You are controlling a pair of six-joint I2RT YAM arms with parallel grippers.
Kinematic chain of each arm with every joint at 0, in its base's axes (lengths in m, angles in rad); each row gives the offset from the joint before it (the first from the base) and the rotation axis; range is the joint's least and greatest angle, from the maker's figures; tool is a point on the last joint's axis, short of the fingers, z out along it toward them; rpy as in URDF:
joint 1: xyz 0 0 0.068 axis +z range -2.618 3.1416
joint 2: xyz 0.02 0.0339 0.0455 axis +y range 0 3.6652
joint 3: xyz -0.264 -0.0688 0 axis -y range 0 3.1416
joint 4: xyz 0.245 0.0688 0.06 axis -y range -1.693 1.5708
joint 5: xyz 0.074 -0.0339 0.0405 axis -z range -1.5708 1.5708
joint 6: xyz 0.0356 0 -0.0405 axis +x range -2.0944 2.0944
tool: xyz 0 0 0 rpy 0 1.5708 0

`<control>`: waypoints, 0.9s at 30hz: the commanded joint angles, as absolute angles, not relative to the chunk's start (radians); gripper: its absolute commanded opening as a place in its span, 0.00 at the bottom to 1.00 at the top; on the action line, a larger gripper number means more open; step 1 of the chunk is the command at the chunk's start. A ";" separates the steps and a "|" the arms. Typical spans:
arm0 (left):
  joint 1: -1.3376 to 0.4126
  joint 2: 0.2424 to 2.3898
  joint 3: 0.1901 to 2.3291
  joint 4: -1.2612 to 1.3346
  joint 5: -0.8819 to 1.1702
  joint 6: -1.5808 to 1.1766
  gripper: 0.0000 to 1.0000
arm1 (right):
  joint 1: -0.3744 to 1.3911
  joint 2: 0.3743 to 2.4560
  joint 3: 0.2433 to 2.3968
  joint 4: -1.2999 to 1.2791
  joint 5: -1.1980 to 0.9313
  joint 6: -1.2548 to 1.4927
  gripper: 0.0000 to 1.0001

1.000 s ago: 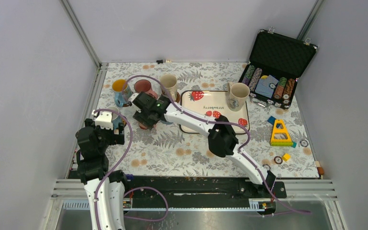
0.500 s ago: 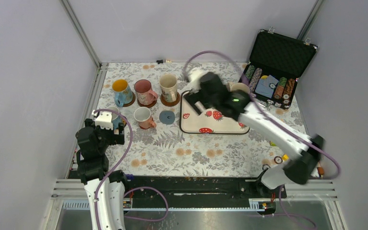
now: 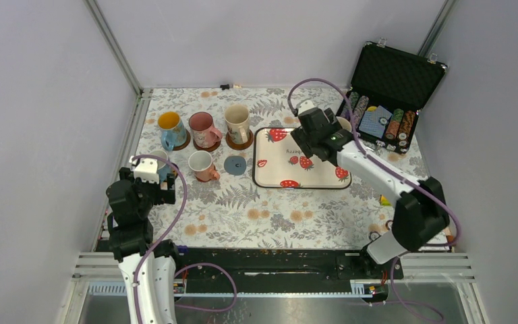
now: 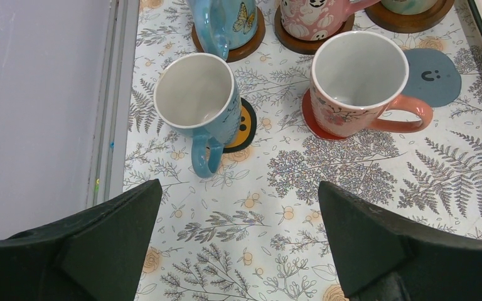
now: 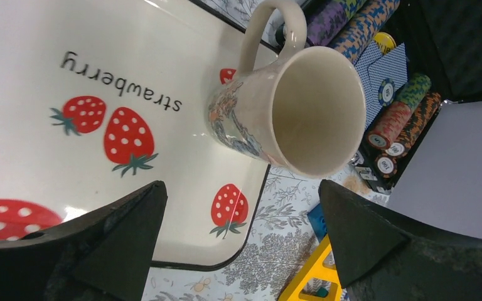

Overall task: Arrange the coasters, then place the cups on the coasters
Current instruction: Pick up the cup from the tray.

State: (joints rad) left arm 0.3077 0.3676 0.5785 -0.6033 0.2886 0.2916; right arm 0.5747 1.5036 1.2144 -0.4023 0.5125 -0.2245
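Along the far left, the blue cup (image 3: 168,128), the pink cup (image 3: 204,129) and a cream cup (image 3: 237,123) each stand on a brown coaster. The white cup with a pink handle (image 4: 358,88) sits on the red coaster (image 4: 309,119). The white-and-blue cup (image 4: 198,94) sits on the black-and-orange coaster (image 4: 246,125). Nothing is on the grey-blue coaster (image 3: 235,165). My left gripper (image 4: 238,184) is open, just short of those two cups. Open too, my right gripper (image 5: 240,188) hovers over the tray (image 3: 270,177), near the second cream cup (image 5: 289,113) at its far right corner.
An open black case of poker chips (image 3: 391,101) stands at the back right, close behind the cream cup. A yellow triangular toy (image 5: 314,279) lies on the cloth right of the tray. The metal frame rail (image 3: 135,128) runs along the left edge.
My right gripper let go of the pink-handled cup on the red coaster, opened, and swung right to above the tray by the cream cup. The left arm has not moved.
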 commanded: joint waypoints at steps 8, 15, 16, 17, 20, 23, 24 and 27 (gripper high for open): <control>0.315 0.357 0.573 -0.560 0.312 0.301 0.99 | 0.557 1.758 1.528 -0.331 0.612 -0.394 1.00; 0.317 0.359 0.572 -0.558 0.306 0.299 0.99 | 0.538 1.980 1.823 -0.533 0.553 -0.393 1.00; 0.317 0.362 0.573 -0.560 0.307 0.301 0.99 | 0.532 2.009 1.851 -0.548 0.547 -0.389 1.00; 0.317 0.364 0.574 -0.561 0.301 0.300 0.99 | 0.527 2.035 1.874 -0.564 0.539 -0.384 1.00; 0.321 0.361 0.572 -0.557 0.299 0.299 0.99 | 0.510 2.109 1.953 -0.607 0.525 -0.363 1.00; 0.321 0.370 0.575 -0.563 0.312 0.303 0.99 | 0.491 2.179 2.042 -0.672 0.547 -0.334 1.00; 0.322 0.369 0.575 -0.561 0.303 0.302 0.99 | 0.486 2.204 2.077 -0.701 0.547 -0.329 1.00; 0.324 0.362 0.571 -0.558 0.305 0.300 0.99 | 0.473 2.278 2.181 -0.783 0.575 -0.327 1.00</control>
